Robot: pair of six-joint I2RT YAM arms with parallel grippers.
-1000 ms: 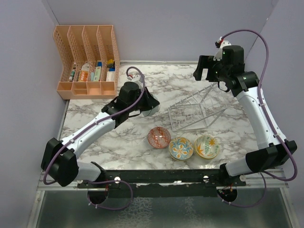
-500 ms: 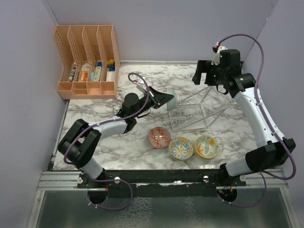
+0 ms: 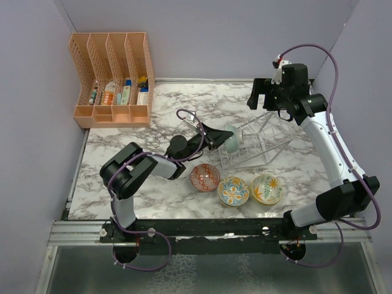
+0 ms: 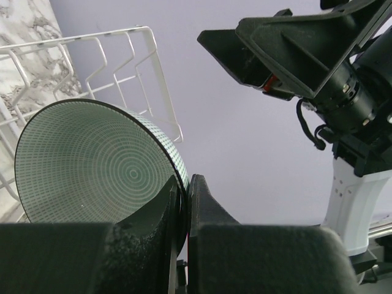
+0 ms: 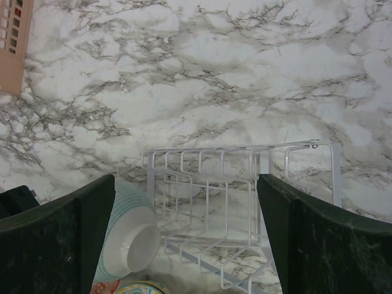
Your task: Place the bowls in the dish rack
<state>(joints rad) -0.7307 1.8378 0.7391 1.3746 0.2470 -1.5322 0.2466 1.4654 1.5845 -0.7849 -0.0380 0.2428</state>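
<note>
Presently the teal bowl [image 4: 92,165] is pinched, unseated, in the left claw [image 4: 184,187] at the dish rack's [image 3: 260,144] left end; red-pink bowl [image 3: 204,177], floral bowl [image 3: 233,190] and yellow bowl [image 3: 267,188] are left on the table [image 3: 165,197]; the right claw [image 5: 185,184] is held agape, empty.

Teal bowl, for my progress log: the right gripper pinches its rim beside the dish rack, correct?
No. The left gripper pinches the teal bowl by its rim beside the dish rack, as the left wrist view shows; the right gripper hangs open above.
</note>
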